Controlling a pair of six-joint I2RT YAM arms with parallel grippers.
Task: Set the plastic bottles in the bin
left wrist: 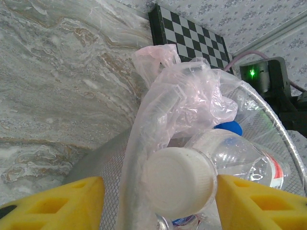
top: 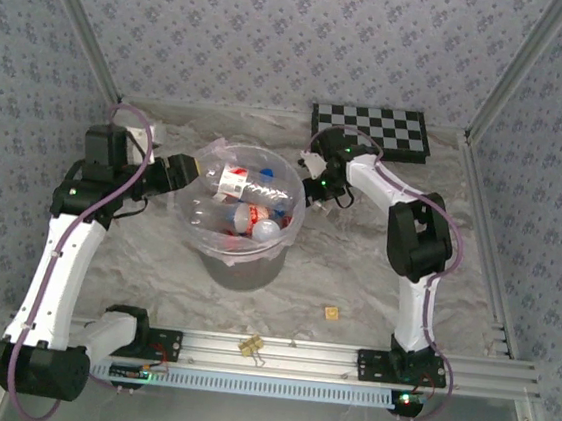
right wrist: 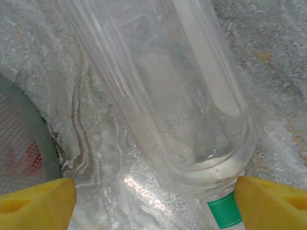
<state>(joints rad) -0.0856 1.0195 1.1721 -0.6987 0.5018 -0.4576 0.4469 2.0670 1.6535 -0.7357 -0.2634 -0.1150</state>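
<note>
Bottles of thin clear plastic lie in the round grey bag-lined bin, which stands mid-way across the marbled table, nearer its near edge. The left gripper is spread around a white-capped bottle at the bin's left rim. The right gripper, also spread, straddles a green-labelled clear bottle lying just beside the bin's right wall. Both bottles look light, slick and easily dented, so the stiffer neck or shoulder seems the best place to pinch.

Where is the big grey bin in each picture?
Top external: the bin stands in the middle of the picture.
Left wrist: the bin has its mesh wall at the bottom middle, and its rim curves up the right side.
Right wrist: the bin is a slice of grey rim and mesh at the left edge.
Shared landmark: the marbled table under it.
</note>
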